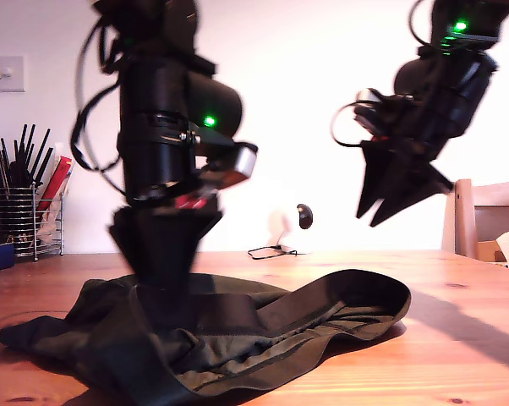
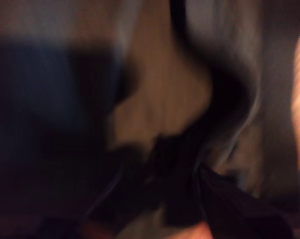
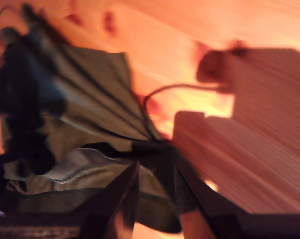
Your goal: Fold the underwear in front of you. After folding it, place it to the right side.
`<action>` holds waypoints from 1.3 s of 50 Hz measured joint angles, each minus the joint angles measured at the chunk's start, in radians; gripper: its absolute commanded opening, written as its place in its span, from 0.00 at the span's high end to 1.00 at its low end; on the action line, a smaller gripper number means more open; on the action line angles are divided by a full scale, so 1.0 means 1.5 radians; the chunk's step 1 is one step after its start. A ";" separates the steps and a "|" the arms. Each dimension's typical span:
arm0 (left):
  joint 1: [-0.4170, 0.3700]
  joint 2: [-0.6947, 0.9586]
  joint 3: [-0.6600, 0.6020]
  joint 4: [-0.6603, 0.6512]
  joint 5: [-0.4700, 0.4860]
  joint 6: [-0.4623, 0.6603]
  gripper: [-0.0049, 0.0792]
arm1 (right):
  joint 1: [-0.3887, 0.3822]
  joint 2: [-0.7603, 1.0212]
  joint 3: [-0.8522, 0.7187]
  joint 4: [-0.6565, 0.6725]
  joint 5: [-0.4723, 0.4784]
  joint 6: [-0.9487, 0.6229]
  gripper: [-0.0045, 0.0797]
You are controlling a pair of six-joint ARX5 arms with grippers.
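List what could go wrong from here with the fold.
1. My first gripper is pressed into the underwear, which lies bunched and wrinkled; a pull could fold it crooked.
2. My second gripper hangs above the table, off the cloth, so one side may drag loose.
3. The first wrist view is blurred, so the grip is unconfirmed.

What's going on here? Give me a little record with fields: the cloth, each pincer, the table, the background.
cloth: the underwear, dark olive, rumpled and partly folded on the table
first pincer: my first pincer is down at the cloth; view too blurred to tell its grip
second pincer: my second pincer is raised above the table, jaws parted, holding nothing
table: wooden table
background: wire utensil holder at the exterior view's left
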 measured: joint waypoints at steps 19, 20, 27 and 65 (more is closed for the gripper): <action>0.050 0.000 0.000 0.151 0.042 0.001 0.97 | 0.055 0.000 0.000 0.022 0.001 -0.003 0.80; 0.053 0.000 0.000 0.154 0.043 0.002 0.97 | 0.057 0.000 0.000 0.025 0.001 -0.003 0.80; 0.074 0.000 0.000 0.158 0.048 0.004 0.97 | 0.066 0.000 0.000 0.030 0.002 -0.003 0.93; 0.127 0.066 0.000 0.183 0.155 0.025 0.97 | 0.124 0.022 0.000 0.086 0.018 -0.005 0.96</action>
